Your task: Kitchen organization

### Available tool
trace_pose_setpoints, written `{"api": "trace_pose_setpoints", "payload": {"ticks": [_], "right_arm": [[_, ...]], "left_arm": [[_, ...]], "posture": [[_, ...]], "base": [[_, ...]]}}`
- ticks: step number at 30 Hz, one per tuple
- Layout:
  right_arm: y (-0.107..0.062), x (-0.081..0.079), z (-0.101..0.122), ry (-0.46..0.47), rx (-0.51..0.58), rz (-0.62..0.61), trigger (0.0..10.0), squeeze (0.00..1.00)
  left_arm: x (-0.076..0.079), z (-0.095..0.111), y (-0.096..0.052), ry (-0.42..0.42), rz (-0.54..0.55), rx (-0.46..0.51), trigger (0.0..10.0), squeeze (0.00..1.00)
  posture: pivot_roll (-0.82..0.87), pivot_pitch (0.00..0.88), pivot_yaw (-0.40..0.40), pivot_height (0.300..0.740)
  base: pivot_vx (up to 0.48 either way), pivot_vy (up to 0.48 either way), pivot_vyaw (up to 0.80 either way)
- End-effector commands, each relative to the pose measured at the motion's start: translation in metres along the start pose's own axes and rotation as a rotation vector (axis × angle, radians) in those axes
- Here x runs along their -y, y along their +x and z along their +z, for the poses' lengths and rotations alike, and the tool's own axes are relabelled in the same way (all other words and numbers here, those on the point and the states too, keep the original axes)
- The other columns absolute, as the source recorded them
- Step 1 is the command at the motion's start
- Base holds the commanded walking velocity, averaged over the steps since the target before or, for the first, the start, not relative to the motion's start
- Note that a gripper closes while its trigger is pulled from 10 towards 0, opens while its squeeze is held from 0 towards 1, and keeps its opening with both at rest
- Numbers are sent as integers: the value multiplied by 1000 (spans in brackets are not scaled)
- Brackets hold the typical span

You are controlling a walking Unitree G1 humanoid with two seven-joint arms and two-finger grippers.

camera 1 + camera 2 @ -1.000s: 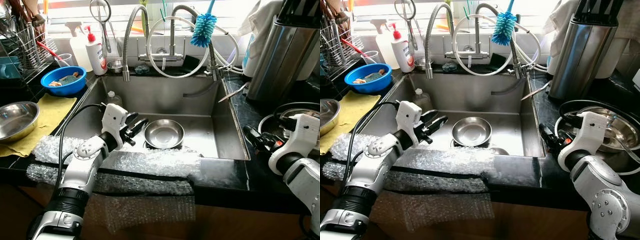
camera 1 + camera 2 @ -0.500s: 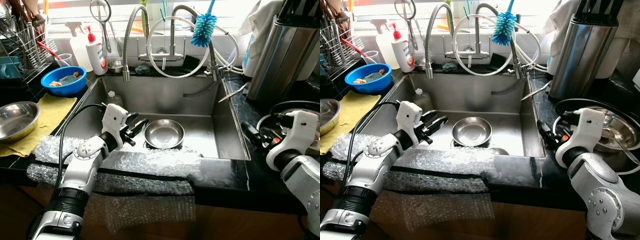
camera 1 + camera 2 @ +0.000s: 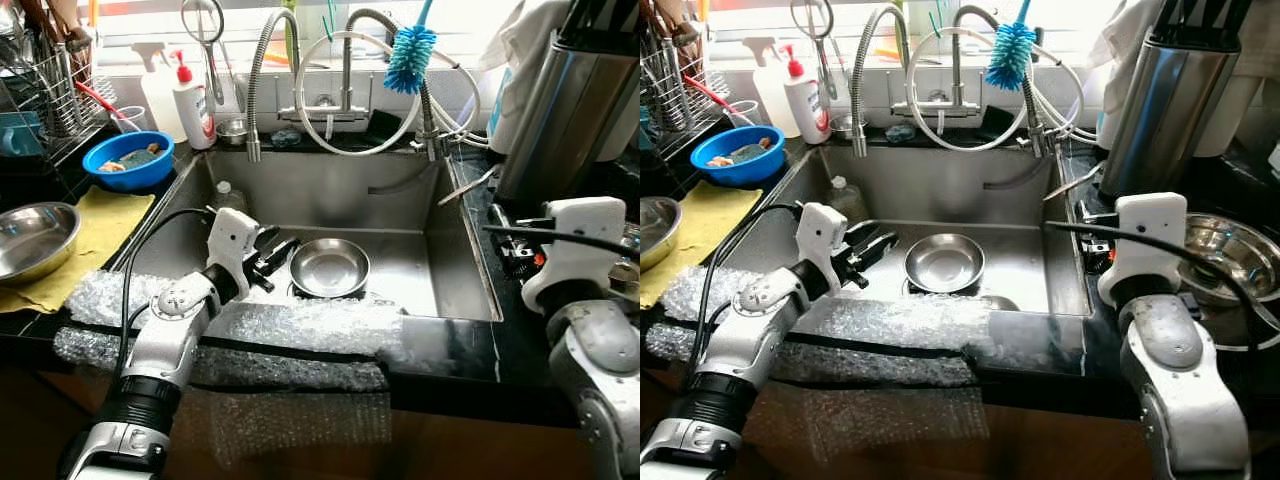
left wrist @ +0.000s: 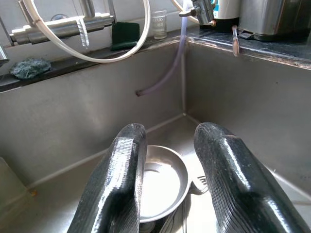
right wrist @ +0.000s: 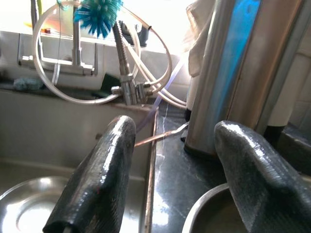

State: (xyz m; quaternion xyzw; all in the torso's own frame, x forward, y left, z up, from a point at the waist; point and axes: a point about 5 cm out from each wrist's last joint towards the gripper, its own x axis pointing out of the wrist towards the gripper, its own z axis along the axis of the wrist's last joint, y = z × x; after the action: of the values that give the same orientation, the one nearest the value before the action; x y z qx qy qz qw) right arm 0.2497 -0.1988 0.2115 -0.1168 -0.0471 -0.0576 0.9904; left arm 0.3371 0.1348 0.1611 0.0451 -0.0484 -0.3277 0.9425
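Note:
A round steel bowl (image 3: pixel 329 267) lies on the floor of the steel sink (image 3: pixel 330 195). My left gripper (image 3: pixel 272 255) hovers inside the sink just left of that bowl, open and holding nothing. In the left wrist view the bowl (image 4: pixel 163 182) lies below and beyond the two black fingers (image 4: pixel 121 184). My right gripper (image 3: pixel 1095 245) is raised over the dark counter to the right of the sink, open and empty, pointing toward the back wall. Its fingers (image 5: pixel 104 174) frame the counter edge and a tall steel canister (image 5: pixel 233 73). A large steel bowl (image 3: pixel 1230 255) sits on the counter beside it.
Bubble wrap (image 3: pixel 300 325) covers the sink's front edge. On the left counter lie a yellow cloth (image 3: pixel 105 225) with a steel bowl (image 3: pixel 30 235), a blue bowl (image 3: pixel 127 160), a soap bottle (image 3: pixel 195 100) and a dish rack (image 3: pixel 50 90). The faucet hoses (image 3: pixel 340 100) and a blue brush (image 3: pixel 410 55) hang behind.
My right arm has lifted and turned, so its white wrist housing now faces me and the fingers point toward the back. The left gripper has barely moved.

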Motion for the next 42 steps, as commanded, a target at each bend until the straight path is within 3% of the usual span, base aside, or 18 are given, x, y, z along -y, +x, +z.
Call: {"api": "trace_pose_setpoints", "payload": {"ticks": [1,3,7,10,14,19,20,21,22,29,30,31,32,42], "right_arm": [[-5,-4,5,-25,57,-14,10000,0],[-13,1,5,-54,114,-88,10000,0],[-23,2,2,-137,156,-108,10000,0],[-28,7,-3,-139,153,-142,10000,0],[-38,28,-4,-167,165,-255,10000,0],[-47,35,-6,-192,161,-313,10000,0],[-51,36,-8,-196,156,-330,10000,871],[-53,37,-8,-191,155,-338,10000,871],[-55,40,-8,-193,157,-362,10000,1000],[-64,37,-7,-196,152,-409,10000,1000],[-66,37,-10,-190,140,-433,10000,847],[-68,38,-11,-184,133,-447,10000,847],[-70,40,-12,-178,128,-474,10000,0],[-81,58,-25,-104,34,-670,10000,0]], "left_arm": [[1,-1,1,21,-7,-9,10000,0],[2,-1,2,18,-7,-7,10000,0],[3,-1,4,13,-7,-4,10000,0],[4,-1,4,10,-8,-2,10000,0],[3,0,4,9,-3,1,10000,0],[3,-1,4,8,-2,1,10000,0],[5,-1,4,11,-6,0,10000,0],[5,-1,4,14,-10,-1,10000,0],[6,-1,5,11,-10,-1,10000,0],[6,-2,5,7,-11,-1,10000,0],[6,-1,5,7,-11,0,10000,0],[6,-1,5,7,-11,0,10000,0],[6,-1,5,6,-11,1,10000,0],[7,-2,5,3,-11,2,10000,0]], "posture": [[-221,0,62,740],[-225,0,63,740],[-230,0,66,740],[-226,0,68,740],[-230,0,72,740],[-231,0,77,740],[-231,0,78,740],[-232,2,79,740],[-232,2,79,740],[-238,7,80,740],[-236,8,81,740],[-235,9,81,740],[-235,8,81,740],[-238,3,79,740]], "base": [[0,0,0],[0,0,0],[0,0,0],[0,0,0],[0,0,0],[0,0,0],[0,0,0],[0,0,0],[0,0,0],[0,0,0],[0,0,0],[0,0,0],[0,0,0],[0,0,0]]}}
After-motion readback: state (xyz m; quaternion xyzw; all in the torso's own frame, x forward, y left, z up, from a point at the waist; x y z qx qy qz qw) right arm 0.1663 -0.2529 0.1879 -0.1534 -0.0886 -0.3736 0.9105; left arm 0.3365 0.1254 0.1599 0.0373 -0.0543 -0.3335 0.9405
